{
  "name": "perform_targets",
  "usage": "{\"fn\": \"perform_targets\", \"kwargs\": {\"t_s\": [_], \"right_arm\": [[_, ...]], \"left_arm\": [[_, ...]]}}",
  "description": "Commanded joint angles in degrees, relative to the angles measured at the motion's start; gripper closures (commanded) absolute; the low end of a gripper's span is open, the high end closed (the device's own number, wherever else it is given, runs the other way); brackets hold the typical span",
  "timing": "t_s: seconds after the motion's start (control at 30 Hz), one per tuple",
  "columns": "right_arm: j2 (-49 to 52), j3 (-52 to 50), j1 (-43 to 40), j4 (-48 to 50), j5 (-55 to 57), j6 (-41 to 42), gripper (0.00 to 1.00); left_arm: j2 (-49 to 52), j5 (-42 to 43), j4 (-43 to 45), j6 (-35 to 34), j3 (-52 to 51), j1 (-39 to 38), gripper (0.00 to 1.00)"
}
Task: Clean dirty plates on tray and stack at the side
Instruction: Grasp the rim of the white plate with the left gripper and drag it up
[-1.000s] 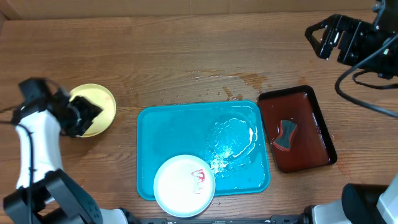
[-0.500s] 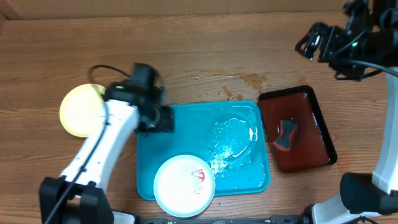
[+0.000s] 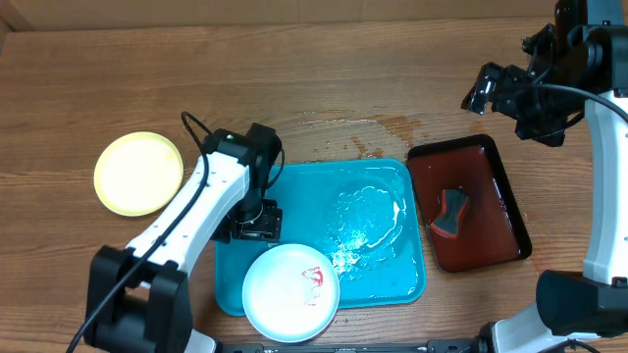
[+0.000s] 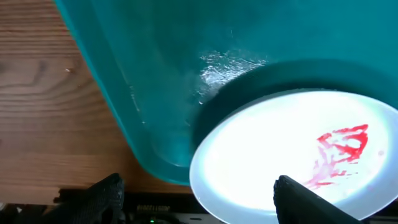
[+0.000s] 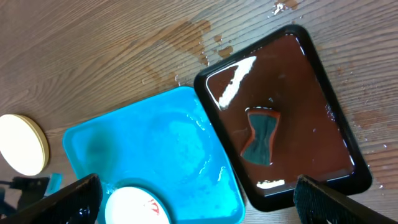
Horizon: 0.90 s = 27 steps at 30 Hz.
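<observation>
A pale blue-white plate (image 3: 290, 291) with a red smear sits at the front edge of the turquoise tray (image 3: 294, 201). My left gripper (image 3: 250, 224) hovers over the tray just behind that plate, open and holding nothing. In the left wrist view the plate (image 4: 292, 155) lies between and below the spread fingers of the left gripper (image 4: 199, 196), over the tray (image 4: 155, 74). A yellow-green plate (image 3: 138, 174) rests on the table at the left, its face clean. My right gripper (image 3: 496, 86) stands open high at the back right, above the table.
A dark red-brown tray (image 3: 469, 204) holding water and a sponge (image 3: 450, 213) lies right of the turquoise tray. Water pools on the turquoise tray's right half (image 3: 368, 221), and wet patches (image 3: 363, 126) mark the table behind it.
My left arm swung from the yellow-green plate at the left over to the turquoise tray, and its jaws opened wider. The right arm shifted slightly left.
</observation>
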Motion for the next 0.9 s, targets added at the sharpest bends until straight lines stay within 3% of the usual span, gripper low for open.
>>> {"fn": "perform_targets", "kwargs": {"t_s": [0.0,0.17,0.43,0.47,0.53,0.57,0.87], "right_arm": [[-0.15,-0.09,-0.11,0.33,0.57,-0.48,0.0],[-0.15,-0.09,-0.11,0.28,0.57,-0.92,0.0],[-0.15,-0.09,-0.11,0.39,0.55,-1.66,0.0],[-0.15,-0.09,-0.11,0.48,0.55,-1.75,0.0],[-0.15,-0.09,-0.11,0.52,0.52,-1.75,0.0],[-0.15,-0.09,-0.11,0.5,0.52,-1.77,0.0],[-0.15,-0.09,-0.11,0.57,0.55,-1.77,0.0]], "left_arm": [[2.14,4.39,0.33,1.64,-2.62,0.22,0.22],[4.0,5.84,6.43,0.76,-10.16,0.22,0.34],[3.93,10.05,12.28,0.94,-19.39,0.26,0.35],[3.93,11.04,12.85,0.98,-20.22,0.26,0.44],[3.93,11.56,13.86,-0.07,-21.4,0.31,0.8],[3.93,11.67,14.25,-0.5,-21.7,0.31,0.93],[3.93,10.75,20.96,-9.07,-21.18,0.35,0.96]]}}
